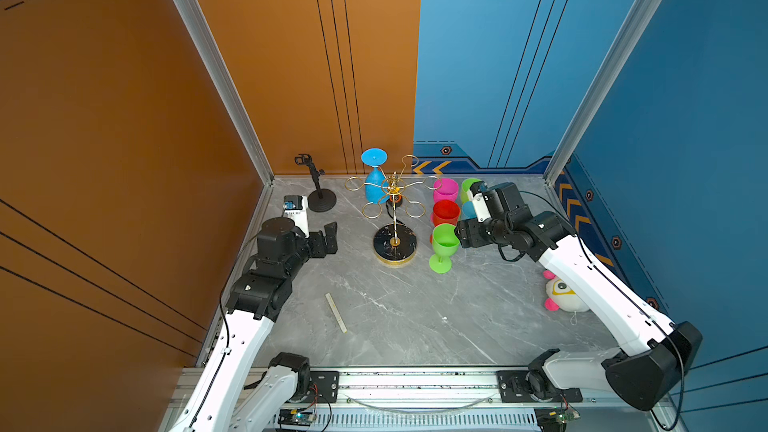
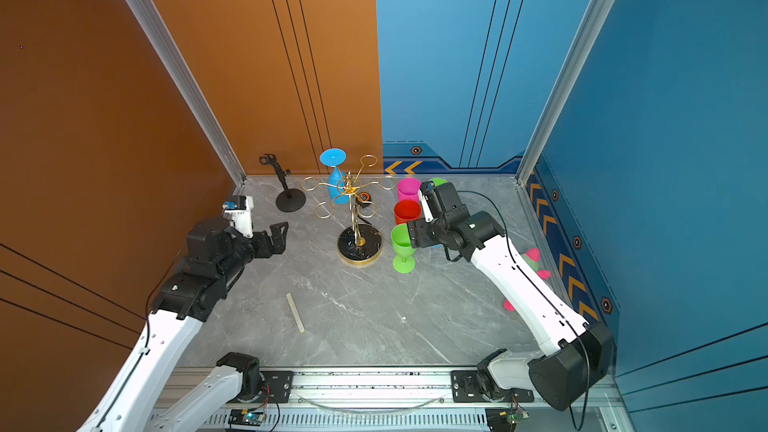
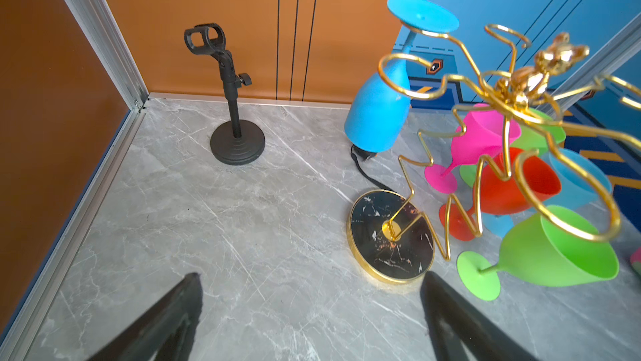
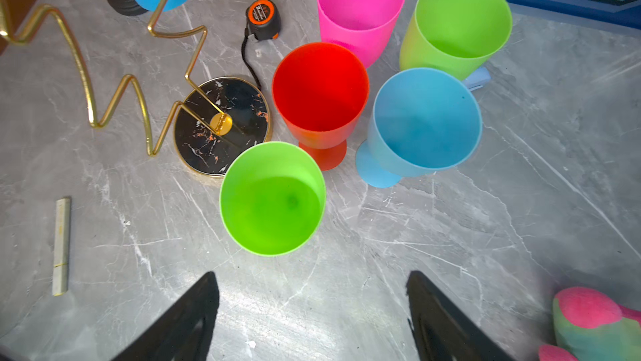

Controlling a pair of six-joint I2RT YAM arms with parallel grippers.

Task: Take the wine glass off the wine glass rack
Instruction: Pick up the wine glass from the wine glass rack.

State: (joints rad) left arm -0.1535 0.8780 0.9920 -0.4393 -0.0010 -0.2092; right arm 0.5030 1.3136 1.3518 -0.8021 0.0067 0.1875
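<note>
Where the wine glass (image 1: 374, 185) hangs: upside down in one ring arm of the wine glass rack (image 1: 395, 243), on the far side of the pole from both grippers; foot lying on top of the gold loop, bowl pointing down.
Wine glass look: matte sky-blue (image 3: 378, 116); flat round foot, short stem, tall tapering bowl.
Rack look: thin gold wire; zigzag pole, looped ring arms at the top, round black marbled base with a gold rim (image 3: 392, 234).
Left gripper (image 3: 312, 276): fingers spread wide, nothing between them; rack base just ahead, to its right; wine glass farther ahead and to its right, well apart.
Right gripper (image 4: 312, 274): fingers spread wide, nothing held; near green glass (image 4: 274, 199) just ahead; wine glass ahead and to its left, beyond the rack's pole, well apart.
Ahead of the right gripper: red glass (image 4: 319, 92), pale blue glass (image 4: 426, 120), pink glass (image 4: 360, 5), far green glass (image 4: 461, 19); all upright on the table (image 4: 451, 238), beside the rack base.
</note>
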